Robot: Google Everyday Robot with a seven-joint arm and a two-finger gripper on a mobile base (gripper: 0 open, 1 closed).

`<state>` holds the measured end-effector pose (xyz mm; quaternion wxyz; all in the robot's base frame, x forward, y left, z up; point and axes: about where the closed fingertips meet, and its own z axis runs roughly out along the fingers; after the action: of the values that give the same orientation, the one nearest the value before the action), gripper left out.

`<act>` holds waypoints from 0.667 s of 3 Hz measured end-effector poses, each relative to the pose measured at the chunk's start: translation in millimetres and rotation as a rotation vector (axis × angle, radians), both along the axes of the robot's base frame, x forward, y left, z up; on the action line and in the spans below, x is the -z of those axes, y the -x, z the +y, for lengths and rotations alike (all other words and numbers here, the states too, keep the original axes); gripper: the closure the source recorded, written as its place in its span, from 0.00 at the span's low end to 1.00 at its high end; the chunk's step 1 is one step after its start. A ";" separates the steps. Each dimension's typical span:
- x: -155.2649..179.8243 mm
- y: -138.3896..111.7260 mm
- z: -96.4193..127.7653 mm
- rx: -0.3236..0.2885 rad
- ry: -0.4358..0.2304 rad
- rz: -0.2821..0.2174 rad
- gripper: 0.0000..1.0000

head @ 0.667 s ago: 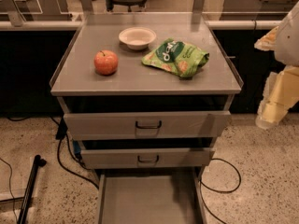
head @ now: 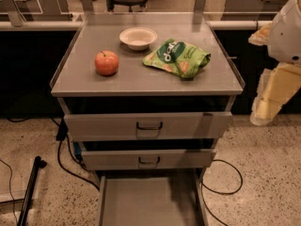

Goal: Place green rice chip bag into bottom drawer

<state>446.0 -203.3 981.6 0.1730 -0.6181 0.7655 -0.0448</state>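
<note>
Crinkly light green: the green rice chip bag (head: 176,58) lies flat on the grey cabinet top (head: 141,81), right of centre, with nothing gripping it. Just to its left sits a white bowl (head: 138,37). Further left and nearer the front is a red apple (head: 106,62), apart from both. Below the top, two upper drawers (head: 148,125) with dark handles sit slightly out, overhanging the rear of the bottom drawer (head: 150,201), which is pulled well out with its flat floor showing. Black cables (head: 66,161) trail over the speckled floor on both sides. The gripper (head: 261,112) hangs off the cabinet's right side, above the top and well apart from the bag. It is wide open.
</note>
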 end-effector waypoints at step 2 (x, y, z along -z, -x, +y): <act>-5.8 -50.7 33.3 -0.048 -0.126 -0.080 0.00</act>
<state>496.7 -169.9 987.4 0.2433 -0.6218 0.7443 -0.0170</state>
